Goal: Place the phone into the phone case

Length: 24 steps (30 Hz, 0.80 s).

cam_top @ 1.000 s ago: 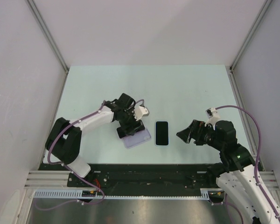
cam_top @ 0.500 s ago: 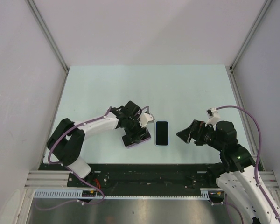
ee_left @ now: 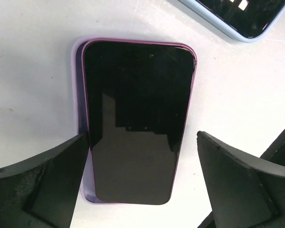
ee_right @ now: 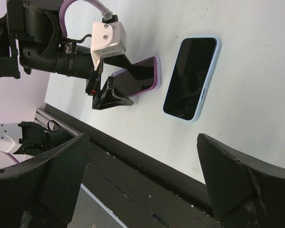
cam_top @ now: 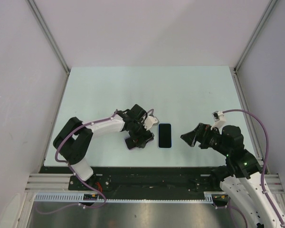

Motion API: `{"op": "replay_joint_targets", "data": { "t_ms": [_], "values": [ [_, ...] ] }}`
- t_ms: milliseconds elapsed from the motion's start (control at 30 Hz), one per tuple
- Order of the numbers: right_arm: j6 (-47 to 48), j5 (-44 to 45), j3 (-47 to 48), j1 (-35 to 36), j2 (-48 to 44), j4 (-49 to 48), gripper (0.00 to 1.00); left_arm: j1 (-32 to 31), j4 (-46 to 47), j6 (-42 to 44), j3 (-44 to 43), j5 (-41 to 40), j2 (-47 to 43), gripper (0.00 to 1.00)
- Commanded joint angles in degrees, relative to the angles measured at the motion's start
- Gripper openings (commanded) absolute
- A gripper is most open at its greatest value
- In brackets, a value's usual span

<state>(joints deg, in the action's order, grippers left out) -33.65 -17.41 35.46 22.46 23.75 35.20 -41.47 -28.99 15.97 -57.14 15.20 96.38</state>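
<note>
The left gripper [ee_left: 142,140] hangs low over the phone [ee_left: 137,109] with its jaws spread wider than the phone, one black finger [ee_left: 52,175] on each side of its lower half and nothing clamped between them. The left finger's tip sits right at the case's edge, while the right one stands a little off the phone's side. The phone lies screen up, dark and flat, on the pale purple phone case [ee_left: 78,85], whose rim shows along the phone's left side and lower left corner; whether the phone is fully pressed in cannot be told. Just to the right, apart from it, lies a second phone [cam_top: 165,135] with a light blue edge, also screen up on the pale green table [cam_top: 180,90]. The right gripper [cam_top: 186,137] hovers to the right of that second phone, jaws wide apart, holding nothing.
</note>
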Motion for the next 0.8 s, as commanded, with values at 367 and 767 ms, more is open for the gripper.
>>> {"op": "replay_joint_targets", "data": {
  "t_ms": [367, 767],
  "values": [
    [-0.4, -0.7, -0.3, 0.0, 0.5, -1.6, 1.00, 0.2, -0.5, -0.1, -3.2, -16.9, -10.3, 1.00],
    [-0.3, -0.3, -0.4, 0.0, 0.3, -1.3, 1.00, 3.6, 1.5, 2.5, -0.2, -4.7, -6.9, 1.00]
  ]
}}
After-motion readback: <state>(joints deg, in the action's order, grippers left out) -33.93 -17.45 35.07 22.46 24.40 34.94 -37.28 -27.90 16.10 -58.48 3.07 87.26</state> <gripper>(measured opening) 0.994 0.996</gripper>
